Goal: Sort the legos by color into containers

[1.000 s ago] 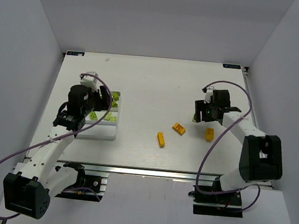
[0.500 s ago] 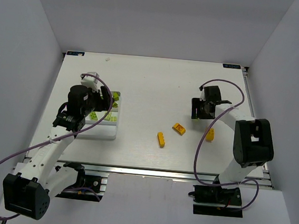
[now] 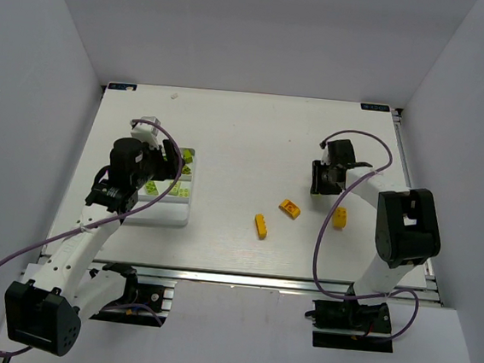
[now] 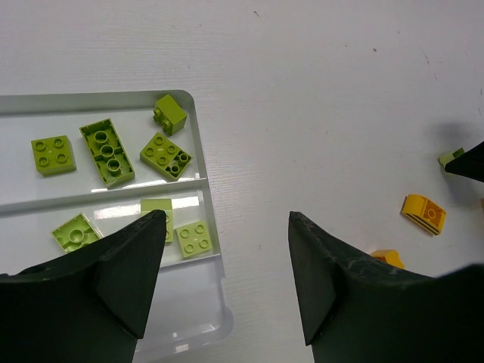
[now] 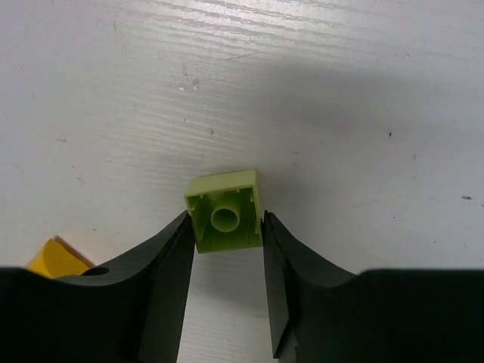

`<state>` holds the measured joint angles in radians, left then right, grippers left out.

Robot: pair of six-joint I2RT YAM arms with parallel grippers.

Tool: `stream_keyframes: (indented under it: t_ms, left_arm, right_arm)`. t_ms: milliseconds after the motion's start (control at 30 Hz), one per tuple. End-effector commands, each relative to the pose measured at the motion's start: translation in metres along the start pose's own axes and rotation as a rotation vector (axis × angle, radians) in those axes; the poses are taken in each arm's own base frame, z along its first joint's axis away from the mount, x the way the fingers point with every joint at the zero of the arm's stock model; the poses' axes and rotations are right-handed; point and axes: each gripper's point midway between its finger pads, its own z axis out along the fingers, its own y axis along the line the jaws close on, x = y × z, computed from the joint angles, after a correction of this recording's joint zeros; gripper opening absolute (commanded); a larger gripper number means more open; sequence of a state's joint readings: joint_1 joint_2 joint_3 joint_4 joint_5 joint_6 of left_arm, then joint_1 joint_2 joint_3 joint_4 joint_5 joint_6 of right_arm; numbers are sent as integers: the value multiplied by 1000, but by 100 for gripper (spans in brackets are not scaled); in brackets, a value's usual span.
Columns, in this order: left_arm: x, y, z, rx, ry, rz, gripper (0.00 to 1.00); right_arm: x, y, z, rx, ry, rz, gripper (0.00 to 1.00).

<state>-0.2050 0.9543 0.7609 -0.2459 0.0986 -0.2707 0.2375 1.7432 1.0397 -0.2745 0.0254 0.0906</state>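
My right gripper (image 5: 225,231) is shut on a lime green lego (image 5: 224,212), its hollow underside facing the wrist camera, just over the white table; in the top view this gripper (image 3: 321,179) is at the middle right. Three orange-yellow legos lie on the table (image 3: 261,226) (image 3: 289,208) (image 3: 340,217). The white divided tray (image 3: 163,213) sits at the left. My left gripper (image 4: 223,257) is open and empty above the tray's right rim (image 4: 198,179). Several lime legos (image 4: 107,150) lie in two of its compartments.
The tray's nearest compartment (image 4: 181,318) holds no bricks. In the left wrist view two orange-yellow legos (image 4: 423,213) (image 4: 387,259) lie to the right. A corner of one orange-yellow lego (image 5: 57,259) shows left of the right fingers. White walls enclose the table.
The right arm has folded in: its elbow swung back and the gripper shifted slightly left and lower. The left arm has not moved.
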Motion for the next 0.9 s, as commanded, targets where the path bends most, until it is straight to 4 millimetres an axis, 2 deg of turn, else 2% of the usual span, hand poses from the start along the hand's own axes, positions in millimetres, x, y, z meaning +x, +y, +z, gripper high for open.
stream_keyframes:
  t_ms: [0,33,133,167,200,267,367,400,433,467,500,533,567,600,633,667,700,733,767,800,833,867]
  left_arm:
    - [-4,-4,-1,19,-17,9,75]
    - [-3,-4,-1,17,-18,9,75]
    - [-5,-4,-2,20,-22,9,76]
    - [-5,-4,-2,19,-22,11,75]
    - [-5,-4,-2,19,-22,11,75]
    - [-5,-4,-2,21,-23,11,75]
    - [-7,-5,-4,25,-33,14,75]
    - [-9,-6,-5,29,-43,15,75]
    - [-10,-8,-7,38,-48,19,75]
    - [-14,-10,-10,47,-68,23,75]
    - [-16,-11,-12,54,-79,26,75]
    - [-18,-13,-14,64,-92,31,75]
    - [-22,-15,-17,72,-109,36,75]
    - [-22,-16,-19,76,-119,39,75]
    - [-27,-17,-24,84,-144,47,75]
    - [-32,-19,-27,93,-168,53,75]
    - [-31,-20,-29,100,-179,60,75]
    - [-38,-23,-34,113,-215,69,75]
    - [-39,-24,-37,120,-227,73,75]
    - [-38,-25,-38,124,-234,78,75]
    - [-44,-25,-44,124,-267,85,75]
    - [-46,-25,-47,122,-284,86,75]
  right_arm:
    - [-12,7,-2,-20,-23,-2,35]
    - [-11,5,-2,-18,-18,-4,33]
    - [-12,6,-3,-21,-20,-38,18]
    - [-12,5,-5,-21,-19,-70,10]
    - [-13,14,-7,-70,-24,-97,8]
    - [-30,22,-18,-114,-82,-200,0]
    - [-54,58,-48,-278,-164,-359,0]
    - [-57,78,-58,-371,-188,-440,0]
    - [-63,90,-69,-424,-212,-487,0]
    - [-70,115,-85,-513,-243,-566,0]
    - [-77,120,-93,-537,-265,-590,0]
    - [-76,142,-98,-585,-274,-649,0]
    - [-89,155,-108,-608,-314,-694,0]
    - [-90,166,-112,-642,-327,-748,0]
    - [-82,192,-107,-686,-306,-799,0]
    - [-83,202,-106,-702,-307,-829,0]
    - [-95,217,-114,-717,-335,-865,0]
    - [-84,243,-102,-753,-301,-908,0]
    - [-85,254,-96,-764,-291,-914,0]
    - [-101,275,-108,-780,-342,-937,0]
    - [-95,291,-90,-798,-294,-916,0]
    - [-100,301,-87,-806,-297,-907,0]
